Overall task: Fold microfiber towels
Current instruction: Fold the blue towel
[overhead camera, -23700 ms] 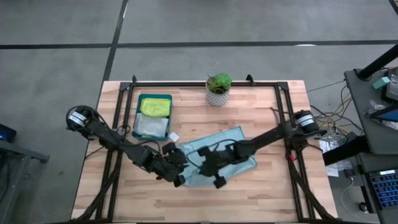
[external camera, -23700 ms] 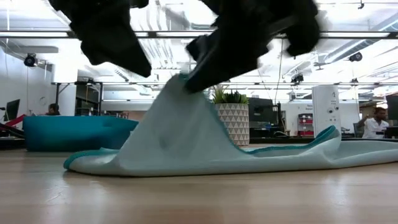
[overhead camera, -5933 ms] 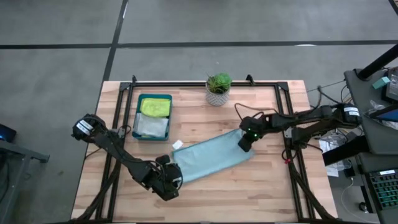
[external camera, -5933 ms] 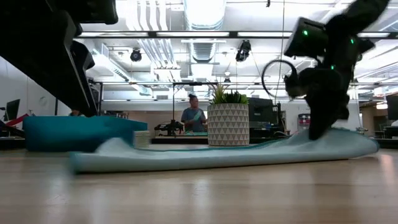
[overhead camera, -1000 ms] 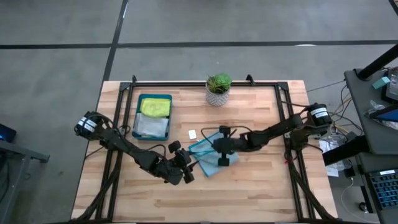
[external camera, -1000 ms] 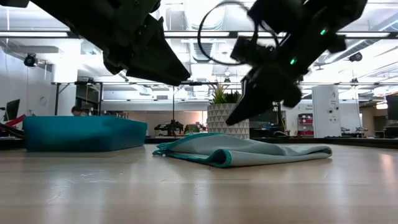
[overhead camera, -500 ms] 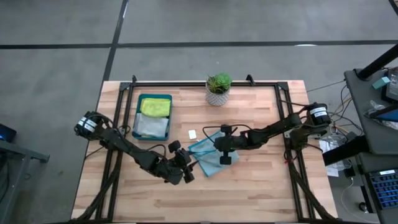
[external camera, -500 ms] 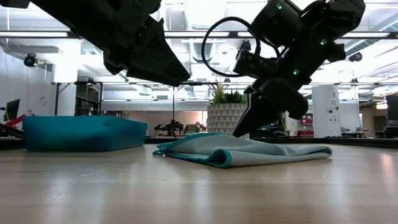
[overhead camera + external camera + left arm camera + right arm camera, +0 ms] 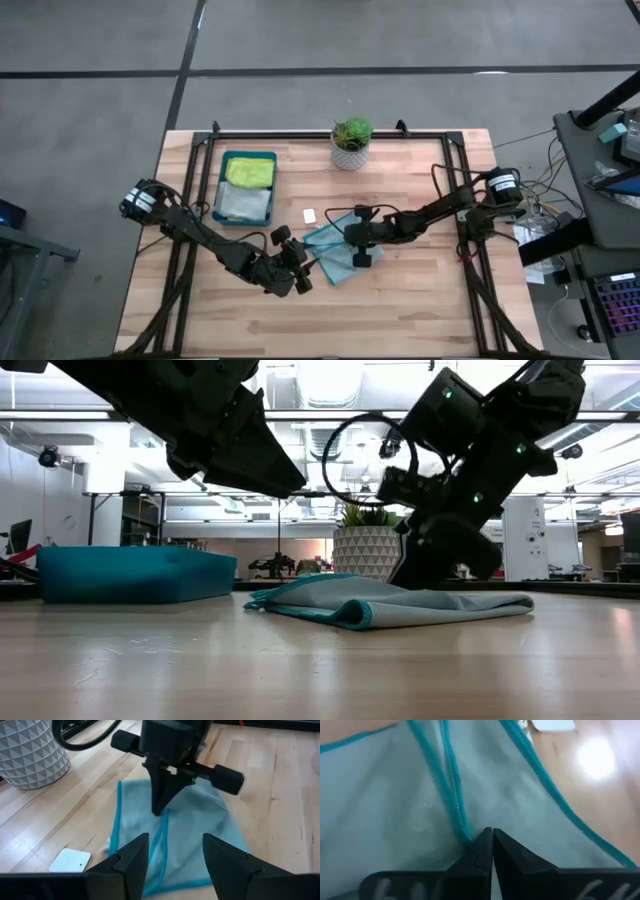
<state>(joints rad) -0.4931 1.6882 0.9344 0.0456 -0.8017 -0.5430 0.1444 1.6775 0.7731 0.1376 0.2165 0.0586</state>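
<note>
High view: the light teal towel (image 9: 335,250) is lying folded into a small packet at the centre of the frame, on the wooden table (image 9: 420,300). The right gripper (image 9: 357,247) is pressing down on its right part, while the left gripper (image 9: 300,268) is waiting just left of the packet. In the upper left, the dark teal tray (image 9: 247,187) is holding a lime yellow towel (image 9: 250,172) and a pale grey towel (image 9: 243,203), both apparently folded. A potted plant (image 9: 351,142) is standing at the upper centre.

Low view: the teal towel (image 9: 390,605) is resting flat in layers at mid-frame; the right gripper (image 9: 420,565) is bearing on its far side.

Left wrist view: the left gripper (image 9: 172,857) is standing with its fingers apart, holding nothing. A white tag (image 9: 70,860) is lying beside the towel at lower left.

Right wrist view: the right gripper (image 9: 492,840) is showing its fingertips closed together, touching the towel's doubled hem (image 9: 451,790); whether cloth is being pinched cannot be told.

Judged progress: this towel is nearing completion, with pressing and stowing in the tray remaining. One yellow towel is showing.
</note>
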